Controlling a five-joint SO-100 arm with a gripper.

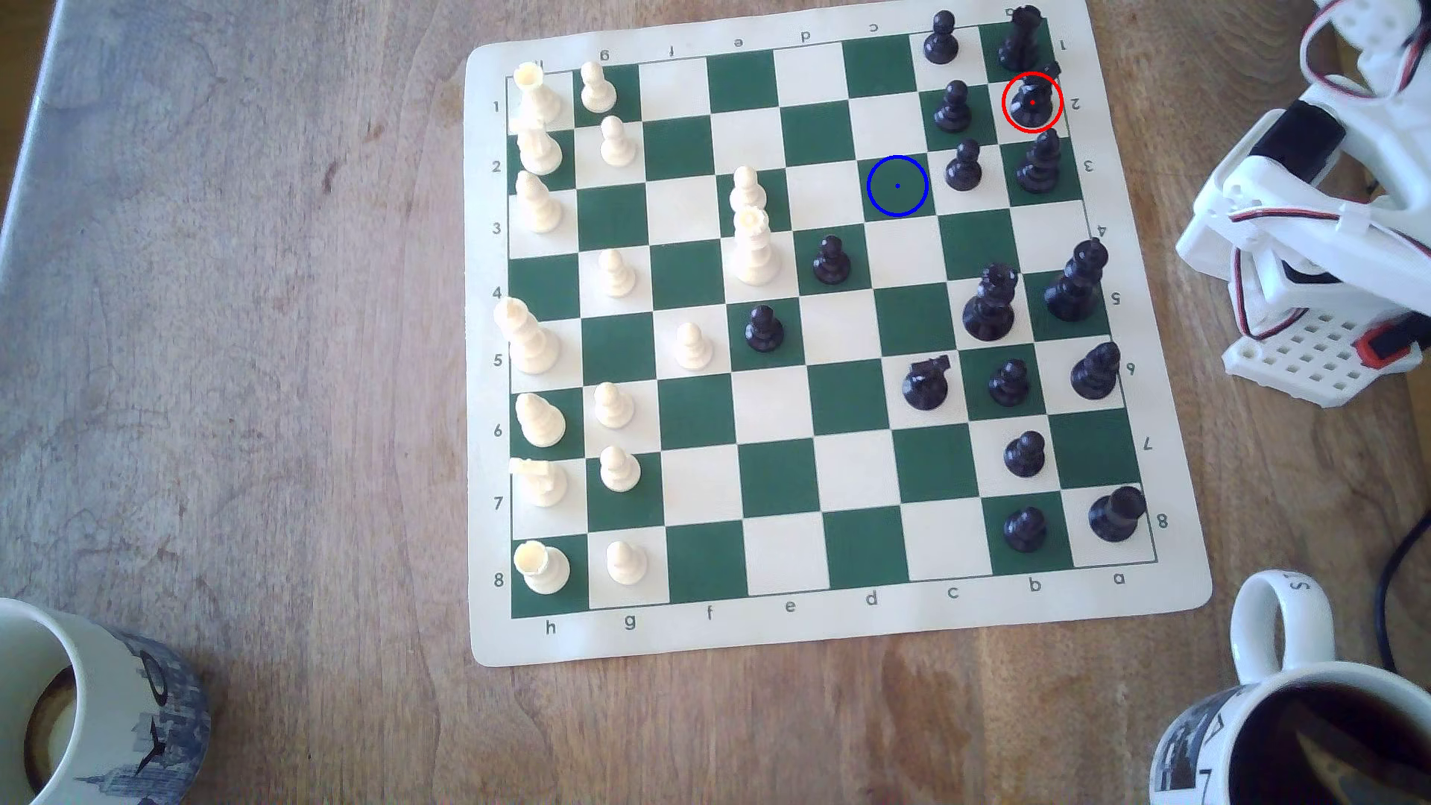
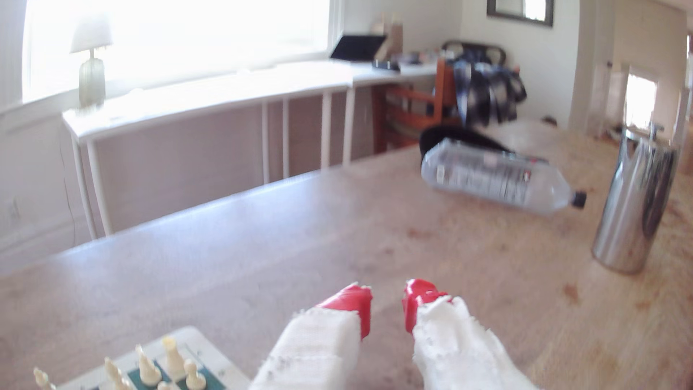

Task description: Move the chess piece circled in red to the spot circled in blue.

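Frankly, with my gripper narrowly parted and empty, I risk toppling the rook and bishop crowding the knight.

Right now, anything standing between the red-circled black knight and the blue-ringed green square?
Yes. Between the glossy black knight and the blue-ringed dark green square stand two round-headed black pawns, one beside the knight, one beside the target. A straight slide would likely hit them; lifting over looks safer. The target square itself is bare.

Jaws slightly apart, empty, raised.
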